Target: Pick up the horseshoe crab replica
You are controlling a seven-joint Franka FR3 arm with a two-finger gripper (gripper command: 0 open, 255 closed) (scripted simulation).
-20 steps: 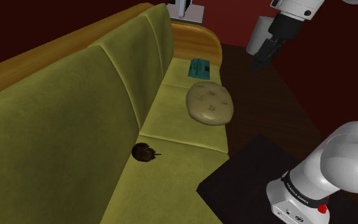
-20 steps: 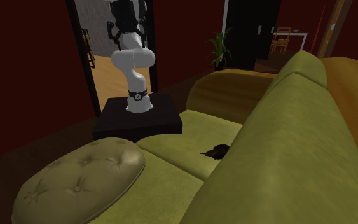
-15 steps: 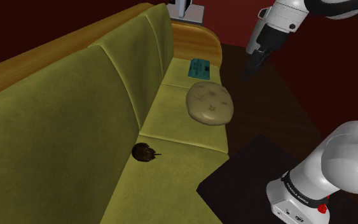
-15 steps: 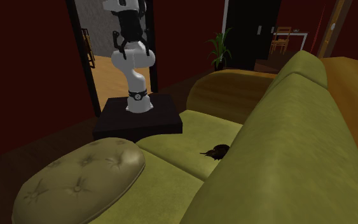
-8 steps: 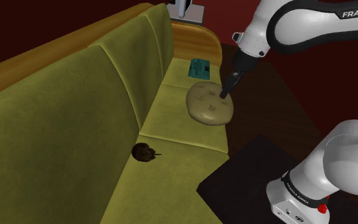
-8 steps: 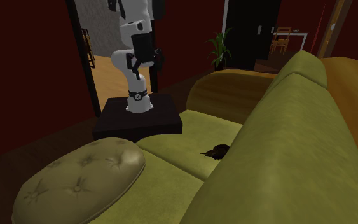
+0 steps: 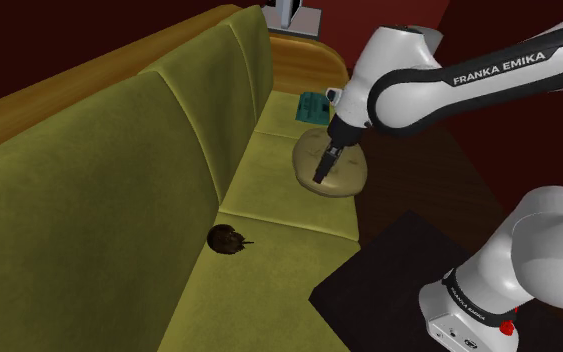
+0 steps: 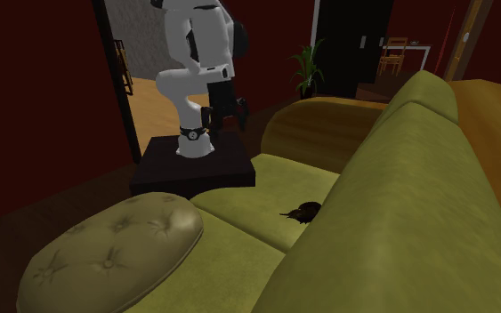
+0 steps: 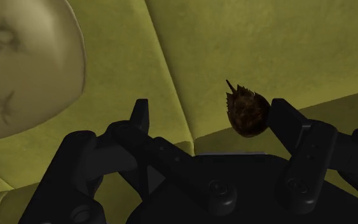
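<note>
Looking along the tool (image 9: pixel 212 121), I see its two fingers (image 9: pixel 140 118) spread wide, with nothing between them. The crab (image 9: pixel 248 112) sits ahead of the tool but off its centre line, lined up with one finger instead of the gap.

In the shoulder view the tool hangs over the round cushion (image 7: pixel 351 178) on the green sofa (image 7: pixel 119 150). The crab lies on the seat well apart from the tool, toward that view's lower left. It rests close to the crease where the seat meets the backrest.

The crab's long axis matters here. Its rounded shell sits nearest the backrest, and its thin tail spike points out across the seat toward the shoulder view's right.

My judgement is that the reach is only under way and the grasp has not begun. I need to carry the tool along the sofa and down until the shell sits midway between the fingers. Then I should turn the wrist so the fingers close across the shell's width, not along the tail. The backrest crowds the far side, so one finger may brush it.
</note>
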